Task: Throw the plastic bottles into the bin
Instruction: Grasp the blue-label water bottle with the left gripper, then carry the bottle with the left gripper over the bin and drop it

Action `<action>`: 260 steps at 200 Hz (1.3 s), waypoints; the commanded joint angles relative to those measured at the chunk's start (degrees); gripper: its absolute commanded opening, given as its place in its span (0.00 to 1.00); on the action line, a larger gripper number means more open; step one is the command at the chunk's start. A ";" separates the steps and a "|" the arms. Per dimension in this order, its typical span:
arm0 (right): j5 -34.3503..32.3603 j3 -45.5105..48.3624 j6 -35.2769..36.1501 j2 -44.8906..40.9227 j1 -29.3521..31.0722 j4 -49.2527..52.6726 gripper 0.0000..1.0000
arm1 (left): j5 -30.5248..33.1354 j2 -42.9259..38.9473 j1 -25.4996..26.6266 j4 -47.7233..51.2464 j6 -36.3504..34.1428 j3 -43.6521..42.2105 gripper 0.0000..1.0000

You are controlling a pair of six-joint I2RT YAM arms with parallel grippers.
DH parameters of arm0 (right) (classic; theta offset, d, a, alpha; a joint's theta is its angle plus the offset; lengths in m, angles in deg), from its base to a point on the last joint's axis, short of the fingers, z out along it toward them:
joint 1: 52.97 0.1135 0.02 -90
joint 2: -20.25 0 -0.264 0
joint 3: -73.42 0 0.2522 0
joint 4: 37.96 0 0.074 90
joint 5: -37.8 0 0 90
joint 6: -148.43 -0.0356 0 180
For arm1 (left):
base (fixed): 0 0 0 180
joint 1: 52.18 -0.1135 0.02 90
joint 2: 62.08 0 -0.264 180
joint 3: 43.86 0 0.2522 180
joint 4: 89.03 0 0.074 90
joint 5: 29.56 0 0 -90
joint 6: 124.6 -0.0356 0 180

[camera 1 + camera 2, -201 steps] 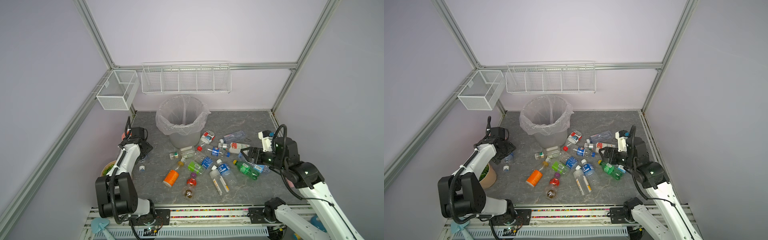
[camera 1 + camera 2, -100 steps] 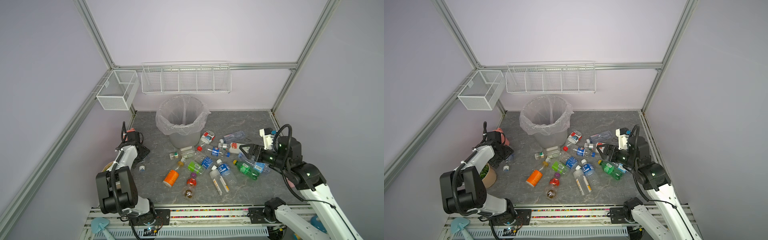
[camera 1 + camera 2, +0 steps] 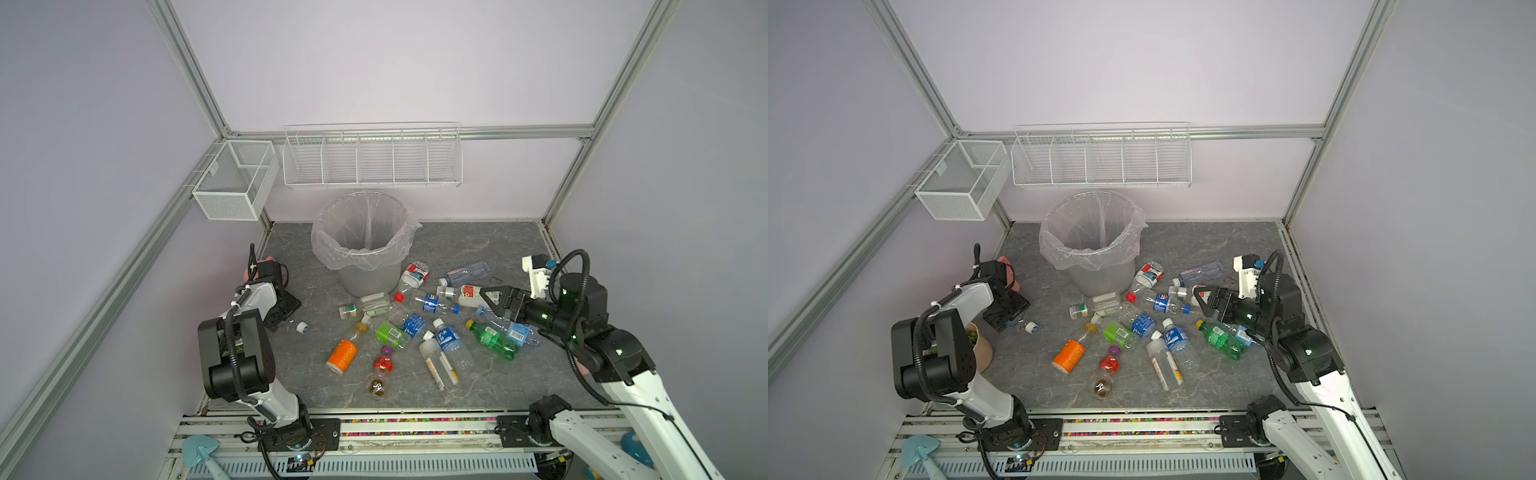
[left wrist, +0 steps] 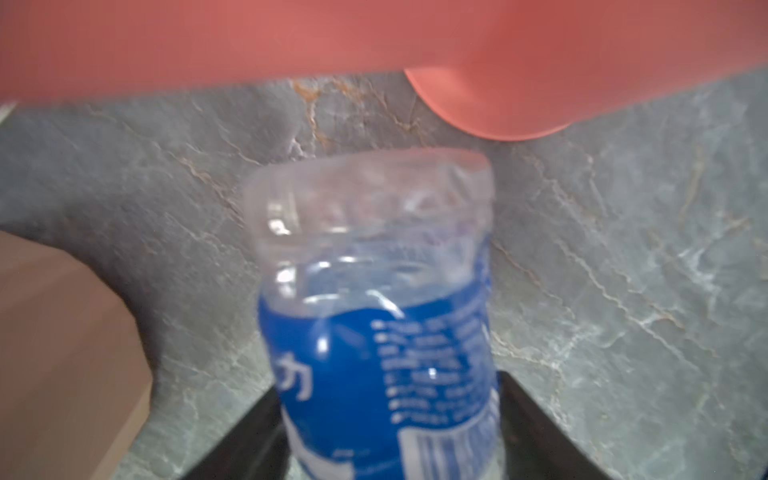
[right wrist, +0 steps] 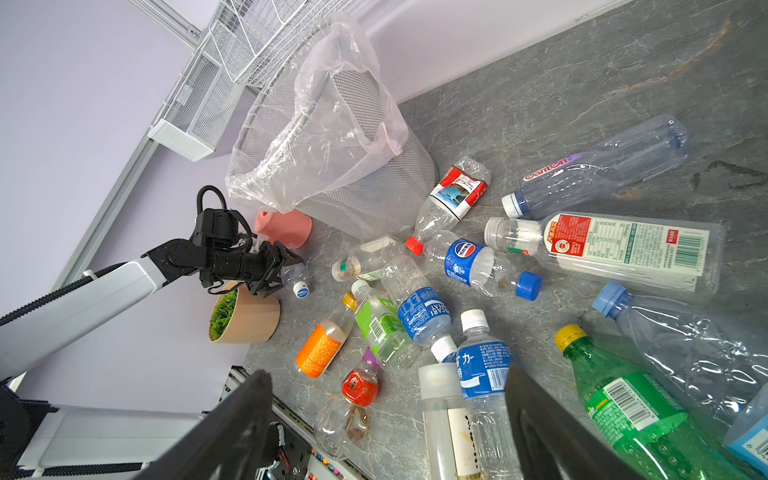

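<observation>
Left claw (image 5: 286,271) gripped blue-label bottle (image 4: 376,316) lying on table (image 3: 457,245); right claw (image 3: 490,300) hung open, empty.

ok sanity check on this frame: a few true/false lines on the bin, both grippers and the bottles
1. The bin stands upright and no bottle shows inside it. True.
2. The right gripper is clamped on the green bottle. False: its jaws stand open around nothing, and that bottle lies loose among the others.
3. The left gripper straddles a blue-labelled bottle near the pink watering can. True.
4. The orange-labelled bottle stands upright. False: it lies on its side.
</observation>
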 commanded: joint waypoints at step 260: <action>-1.73 0.52 -0.16 -4.35 -0.14 3.37 0.90 | -2.13 -3.71 30.61 14.71 -9.09 58.76 0.40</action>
